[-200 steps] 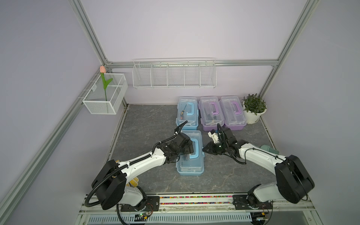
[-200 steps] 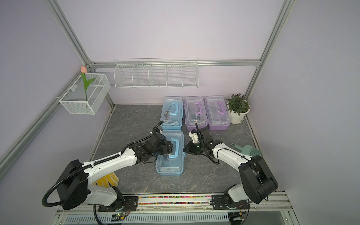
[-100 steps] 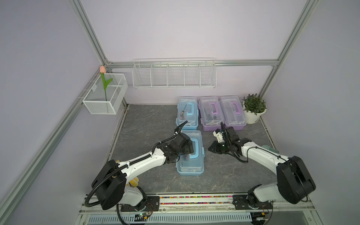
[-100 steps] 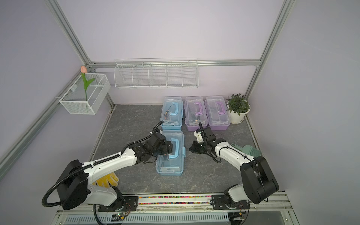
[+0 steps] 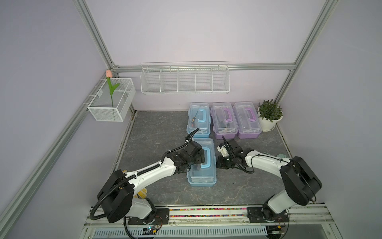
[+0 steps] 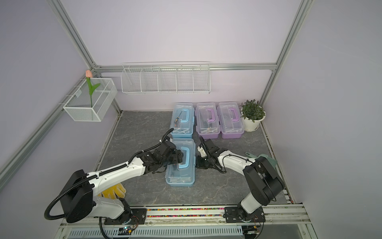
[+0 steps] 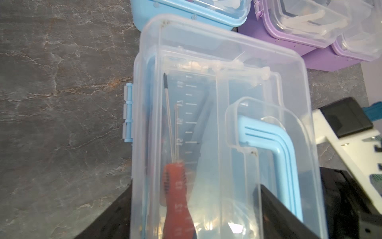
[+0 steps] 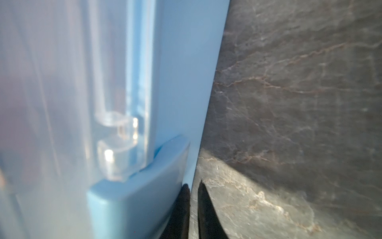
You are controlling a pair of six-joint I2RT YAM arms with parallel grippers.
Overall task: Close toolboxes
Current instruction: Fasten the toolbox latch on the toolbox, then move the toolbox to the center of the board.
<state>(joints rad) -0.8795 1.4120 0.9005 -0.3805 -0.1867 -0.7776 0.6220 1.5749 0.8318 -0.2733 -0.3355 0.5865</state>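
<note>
A light blue toolbox (image 5: 201, 165) (image 6: 180, 165) stands mid-table with its clear lid (image 7: 227, 87) down; a red-handled screwdriver (image 7: 175, 186) lies inside. My left gripper (image 5: 197, 160) (image 7: 194, 219) rests open on top of it. One finger (image 7: 109, 217) is outside the left wall, the other (image 7: 279, 215) by the blue handle (image 7: 275, 144). My right gripper (image 5: 218, 164) (image 8: 198, 190) is shut, tips low against the box's right wall beside its blue latch (image 8: 140, 196). Along the back stand another light blue toolbox (image 5: 198, 121) and two purple toolboxes (image 5: 224, 121) (image 5: 247, 120), lids down.
A potted plant (image 5: 269, 114) sits at the back right. White wire baskets hang on the back wall (image 5: 185, 79) and on the left rail, the latter with a tulip (image 5: 112, 99). A yellow glove (image 6: 113, 191) lies by the left arm's base, a teal object (image 6: 266, 159) behind the right arm.
The right gripper drew slightly away, then came back left and lower to the near box's right wall, its jaws closing fully. The left gripper stayed on the lid, jaws slightly narrower.
</note>
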